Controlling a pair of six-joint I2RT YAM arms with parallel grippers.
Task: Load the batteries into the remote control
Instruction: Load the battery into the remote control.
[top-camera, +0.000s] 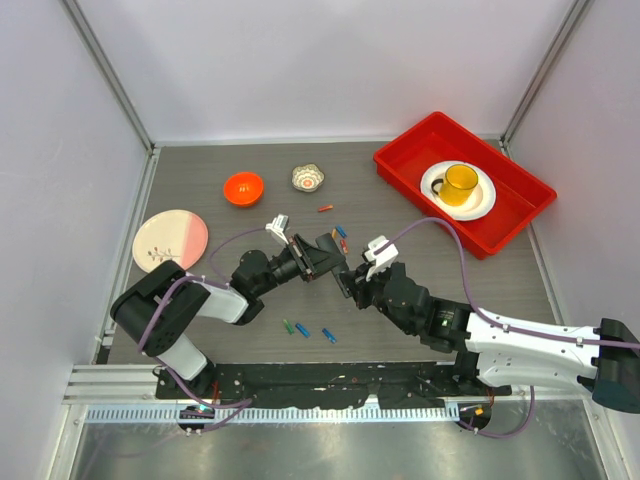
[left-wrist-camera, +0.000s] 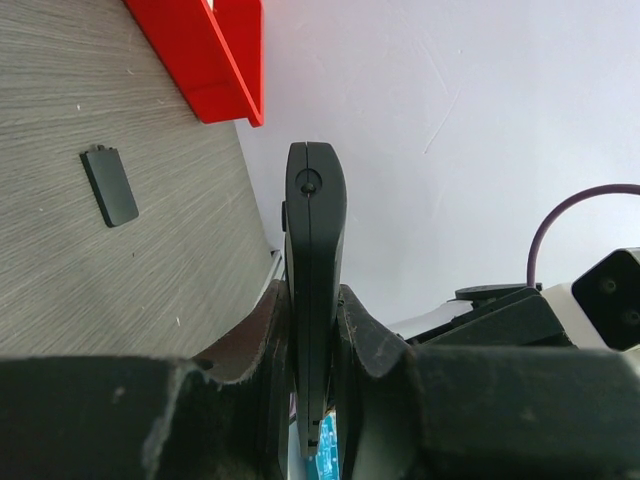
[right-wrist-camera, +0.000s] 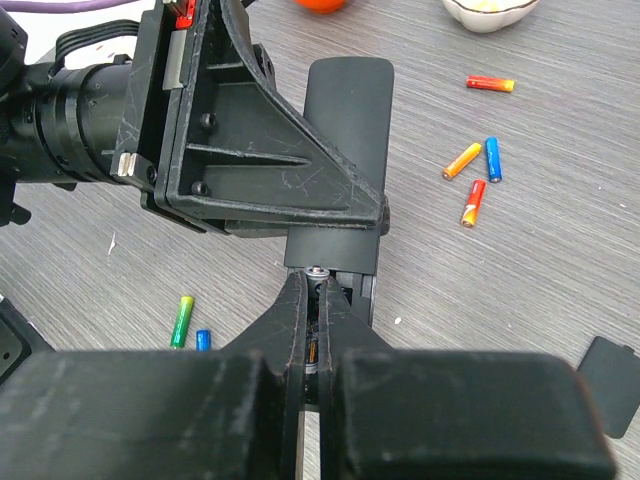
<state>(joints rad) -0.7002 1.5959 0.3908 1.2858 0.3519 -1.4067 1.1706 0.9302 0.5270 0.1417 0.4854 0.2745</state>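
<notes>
My left gripper (top-camera: 322, 256) is shut on the black remote control (left-wrist-camera: 315, 230), holding it edge-on above the table. In the right wrist view the remote (right-wrist-camera: 346, 110) points away and its open battery bay faces my right gripper (right-wrist-camera: 318, 290). The right gripper (top-camera: 350, 282) is shut on a dark battery (right-wrist-camera: 316, 275) with an orange band, its tip at the bay's far end. Loose batteries lie on the table: an orange, blue and red cluster (right-wrist-camera: 473, 175), one red-orange (right-wrist-camera: 490, 84), a green one (right-wrist-camera: 181, 320) and a blue one (right-wrist-camera: 203, 340). The bay cover (right-wrist-camera: 607, 372) lies flat nearby.
An orange bowl (top-camera: 243, 187) and a small white bowl (top-camera: 308, 178) stand at the back. A pink plate (top-camera: 170, 240) is at the left. A red tray (top-camera: 400, 168) at the back right holds a yellow cup (top-camera: 460, 183) on a white plate. More batteries (top-camera: 303, 330) lie near the front.
</notes>
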